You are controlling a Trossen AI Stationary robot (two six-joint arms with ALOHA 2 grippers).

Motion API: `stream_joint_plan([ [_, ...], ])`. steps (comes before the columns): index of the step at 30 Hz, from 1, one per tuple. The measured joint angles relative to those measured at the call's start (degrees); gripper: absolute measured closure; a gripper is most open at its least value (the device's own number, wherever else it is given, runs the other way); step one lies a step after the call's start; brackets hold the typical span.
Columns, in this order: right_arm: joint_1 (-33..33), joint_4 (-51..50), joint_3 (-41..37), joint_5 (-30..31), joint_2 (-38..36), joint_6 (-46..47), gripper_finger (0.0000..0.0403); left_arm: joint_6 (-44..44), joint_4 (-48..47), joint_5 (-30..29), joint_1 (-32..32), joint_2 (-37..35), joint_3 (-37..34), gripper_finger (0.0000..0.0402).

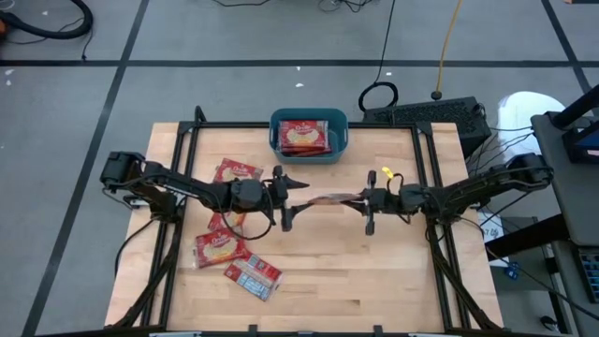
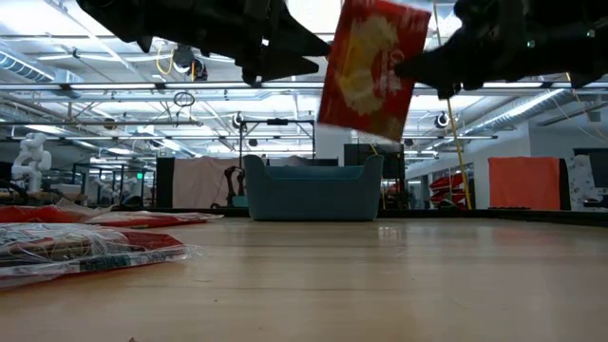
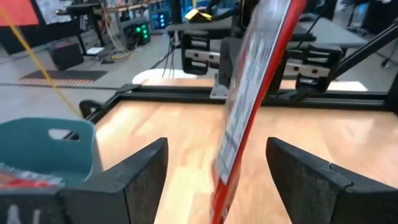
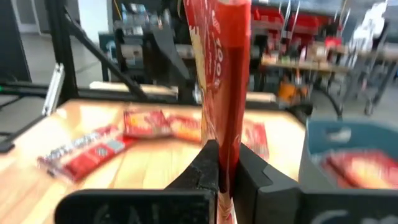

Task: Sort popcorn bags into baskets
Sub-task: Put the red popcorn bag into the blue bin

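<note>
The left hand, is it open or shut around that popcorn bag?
Open. The left hand's fingers stand apart either side of the popcorn bag; the right hand pinches it.

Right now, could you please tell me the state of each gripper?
Left gripper: open, fingers either side of the flat red popcorn packet, not gripping.
Right gripper: closed on that packet.

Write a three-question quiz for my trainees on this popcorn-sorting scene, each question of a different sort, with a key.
1. True or false: the left claw is clamped on the lifted popcorn bag.
2. Which claw grips that bag? A) left B) right
3. Fill in: the teal basket already holds at least ___ bag.

Key: 1 false, its fingers stand open on either side of the bag; 2 B; 3 one.
</note>
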Motion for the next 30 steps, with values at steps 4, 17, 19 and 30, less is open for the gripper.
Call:
stream_joint_plan([
  [4, -1.11, -7.33, 0.0, -0.3, -0.01, 6.09, 0.0396, -0.89, -1.8, -0.88, 0.35, -0.46, 0.0, 0.0126],
  [17, -2.45, -25.67, 1.95, -8.29, 0.0, 21.03, 0.0391, -6.96, -2.78, 5.51, 3.77, -0.33, 2.92, 0.0126],
  [19, -2.88, -28.74, 4.66, -10.3, 0.0, 20.8, 0.0391, -5.91, -3.56, 6.76, 3.28, -0.02, 5.28, 0.0126],
  [30, -5.83, -52.23, 22.91, -11.13, 4.04, 13.59, 0.039, -4.56, -15.66, 7.95, 2.69, 2.35, 12.9, 0.0126],
])
